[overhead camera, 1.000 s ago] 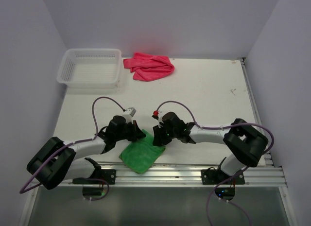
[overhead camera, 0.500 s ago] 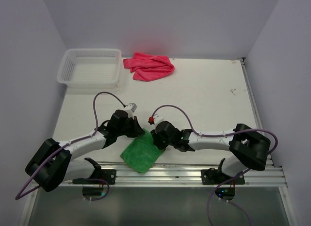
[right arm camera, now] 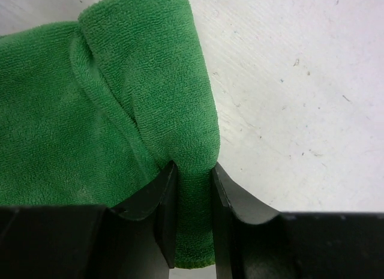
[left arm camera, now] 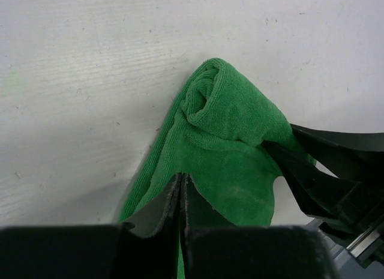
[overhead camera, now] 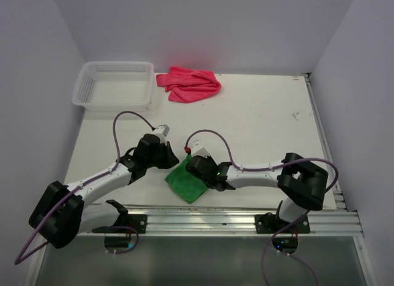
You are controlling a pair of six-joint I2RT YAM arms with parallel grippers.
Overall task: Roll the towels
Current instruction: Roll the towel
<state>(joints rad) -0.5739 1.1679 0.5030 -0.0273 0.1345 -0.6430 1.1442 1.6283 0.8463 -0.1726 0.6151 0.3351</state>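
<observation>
White counter (overhead camera: 258,132) fills most of the top view, w/ pale walls on 3 sides and a metal rail (overhead camera: 234,219) along the bottom edge where both arm bases are bolted. White mesh basket (overhead camera: 117,63) sits upper left of frame. Pink towel (overhead camera: 189,84) lies crumpled just right of it, upper centre, well apart from both arms. Purple cables (overhead camera: 126,121) loop above each wrist over bare counter, not across either towel.

Green towel (overhead camera: 188,186) is low centre of frame, near the rail and btw the two wrists. It is folded into a small rough diamond, and its upper corner is hidden under the gripper bodies.

Left gripper (overhead camera: 167,162) reaches in from lower left to the towel's upper-left edge. In the L wrist view its jaws are nearly closed, only a sliver of gap, empty above the cloth at bottom centre. Beyond them the cloth bunches into a tube-like rolled end toward upper centre. Black body of the other gripper shows at the right edge of that view, touching the cloth.

Right gripper (right arm camera: 193,171) has its jaws narrow, clamped on a thick fold of the green towel at bottom centre of the R wrist view. The fold runs up to the top of frame, the rest of the cloth spreads left, and speckled bare counter lies to the right. In the top view the two grippers sit just beside each other.
</observation>
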